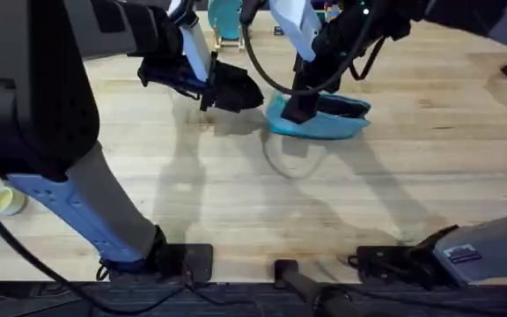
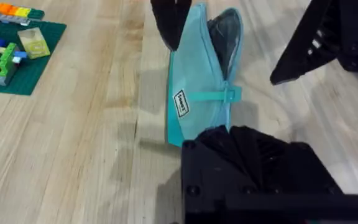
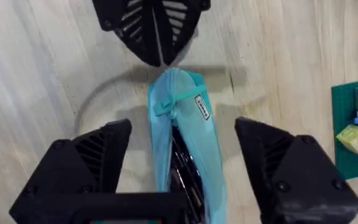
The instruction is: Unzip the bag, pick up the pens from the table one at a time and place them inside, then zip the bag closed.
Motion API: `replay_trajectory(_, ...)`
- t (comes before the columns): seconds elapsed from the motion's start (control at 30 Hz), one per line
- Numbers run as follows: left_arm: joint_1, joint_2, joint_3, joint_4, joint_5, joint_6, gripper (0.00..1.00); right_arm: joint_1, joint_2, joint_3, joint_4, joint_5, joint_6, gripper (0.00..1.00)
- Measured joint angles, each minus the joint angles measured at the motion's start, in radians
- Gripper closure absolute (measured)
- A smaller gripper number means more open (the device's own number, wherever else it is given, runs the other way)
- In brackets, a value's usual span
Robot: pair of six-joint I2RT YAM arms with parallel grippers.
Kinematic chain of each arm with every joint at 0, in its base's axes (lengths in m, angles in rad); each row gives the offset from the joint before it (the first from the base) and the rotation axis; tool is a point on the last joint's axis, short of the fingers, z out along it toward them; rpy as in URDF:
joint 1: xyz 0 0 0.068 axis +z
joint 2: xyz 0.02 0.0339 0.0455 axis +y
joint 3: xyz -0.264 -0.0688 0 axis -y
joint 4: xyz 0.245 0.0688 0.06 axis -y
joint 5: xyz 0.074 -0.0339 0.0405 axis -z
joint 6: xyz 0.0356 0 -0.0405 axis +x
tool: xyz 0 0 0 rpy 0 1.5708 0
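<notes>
Both grippers at the unzipped bag

The right gripper (image 3: 185, 180) hangs spread wide astride the bag (image 3: 188, 134), clear of it; the left gripper (image 3: 157, 34) is clenched at its end. The bag lies mid-table (image 1: 236, 194), its mouth gaping, dark pens (image 3: 182, 168) inside.

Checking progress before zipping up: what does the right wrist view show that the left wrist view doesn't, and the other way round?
Right wrist view alone: dark pens lying inside the open bag, with the right gripper open, its fingers either side of the bag. Left wrist view alone: the bag's grey lining, no pens visible. Both show the blue bag on the wooden table, its pull tab and a green brick plate.
</notes>
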Motion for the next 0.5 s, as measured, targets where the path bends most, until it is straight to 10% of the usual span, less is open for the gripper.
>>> replay_trajectory(0.33,0.000,0.000,0.000,0.000,-0.021,0.000,0.935,0.000,-0.081,0.026,-0.002,0.000,0.013,0.005)
replay_trajectory(0.4,0.000,0.000,0.000,0.000,-0.023,-0.001,0.851,0.000,-0.114,0.043,-0.003,0.000,0.023,0.005)
replay_trajectory(0.5,0.000,0.000,0.000,-0.001,-0.023,0.000,0.422,0.000,-0.161,0.059,-0.010,0.000,0.031,0.005)
